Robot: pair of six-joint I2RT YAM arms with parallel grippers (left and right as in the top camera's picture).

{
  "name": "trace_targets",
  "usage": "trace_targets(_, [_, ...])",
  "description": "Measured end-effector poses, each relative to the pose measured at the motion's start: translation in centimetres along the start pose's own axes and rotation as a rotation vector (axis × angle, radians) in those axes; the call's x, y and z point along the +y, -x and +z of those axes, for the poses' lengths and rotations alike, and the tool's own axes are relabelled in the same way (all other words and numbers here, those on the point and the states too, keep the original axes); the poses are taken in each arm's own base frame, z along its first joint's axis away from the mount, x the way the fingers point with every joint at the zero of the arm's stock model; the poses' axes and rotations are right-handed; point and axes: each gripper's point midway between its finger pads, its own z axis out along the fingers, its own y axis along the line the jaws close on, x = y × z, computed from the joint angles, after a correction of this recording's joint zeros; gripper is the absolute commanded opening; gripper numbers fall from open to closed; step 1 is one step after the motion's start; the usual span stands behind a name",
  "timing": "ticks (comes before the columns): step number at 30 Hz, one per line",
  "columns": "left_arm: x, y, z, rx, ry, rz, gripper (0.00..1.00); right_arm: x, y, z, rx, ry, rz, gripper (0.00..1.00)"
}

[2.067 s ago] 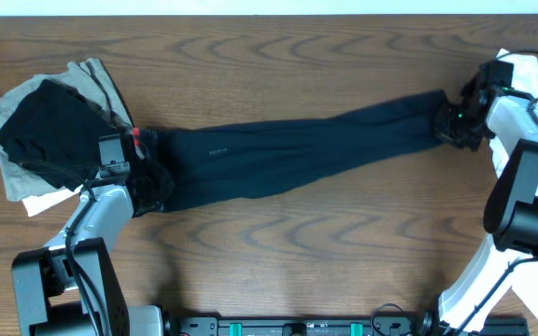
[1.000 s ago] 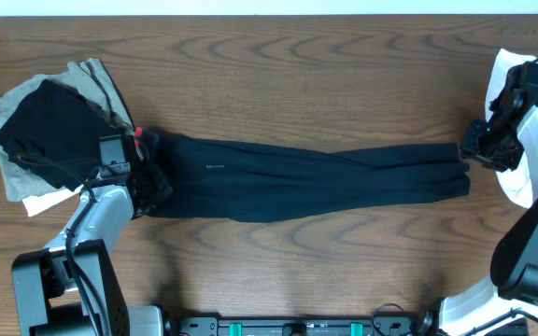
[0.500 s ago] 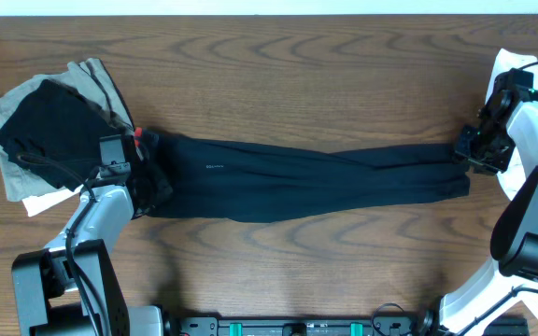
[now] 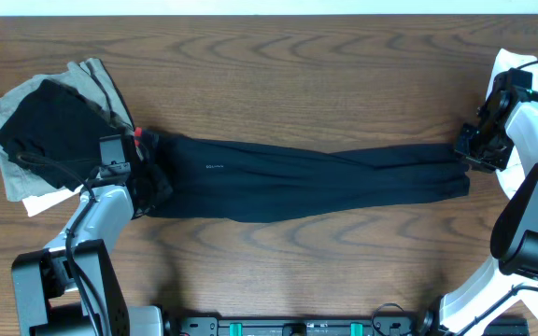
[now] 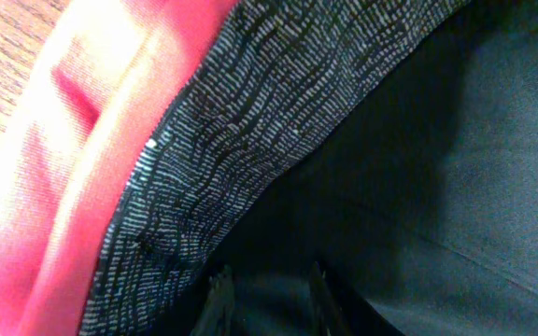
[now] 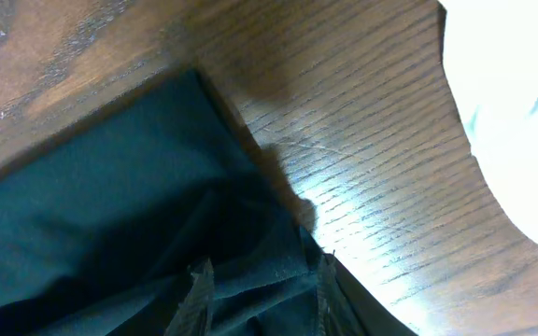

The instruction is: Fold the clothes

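Note:
The clothes, long black leggings (image 4: 306,177), lie stretched flat across the table from left to right. My left gripper (image 4: 146,182) is at the waistband end. In the left wrist view the grey patterned waistband (image 5: 232,140) with its coral-red edge (image 5: 73,187) fills the frame, and my left gripper (image 5: 267,299) is part open over black fabric. My right gripper (image 4: 468,157) is at the ankle ends. The right wrist view shows a fold of the leggings (image 6: 110,215) between my right gripper's still-open fingers.
A pile of black, khaki and white garments (image 4: 45,131) lies at the far left, just behind the left arm. A white shirt (image 4: 507,70) lies at the right edge under the right arm, bright in the right wrist view (image 6: 521,112). Brown wooden table (image 4: 297,75).
The leggings were pulled from a slant into a straight line. Since then my right gripper has shifted slightly left onto the ankle ends and its jaws have narrowed. The left arm has not moved.

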Motion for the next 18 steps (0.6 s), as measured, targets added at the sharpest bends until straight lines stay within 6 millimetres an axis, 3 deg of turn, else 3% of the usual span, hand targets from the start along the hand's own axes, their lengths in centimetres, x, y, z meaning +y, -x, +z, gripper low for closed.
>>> trace_targets(3, [0.0, 0.0, 0.0, 0.000, 0.000, 0.000, 0.31, 0.0, 0.1, 0.1, -0.003, 0.001, 0.001, 0.35])
trace_targets(7, [0.0, 0.0, 0.0, 0.000, 0.000, 0.000, 0.31, 0.1, 0.0, 1.3, 0.021, -0.004, -0.010, 0.09])
trace_targets(9, [0.0, 0.0, 0.0, 0.000, 0.000, 0.000, 0.31, 0.1, -0.2, 1.8, 0.037, -0.004, -0.008, 0.01])
trace_targets(18, [0.0, 0.0, 0.0, 0.000, 0.000, 0.000, 0.31, 0.2, -0.7, 1.4, 0.053, 0.017, -0.016, 0.01])
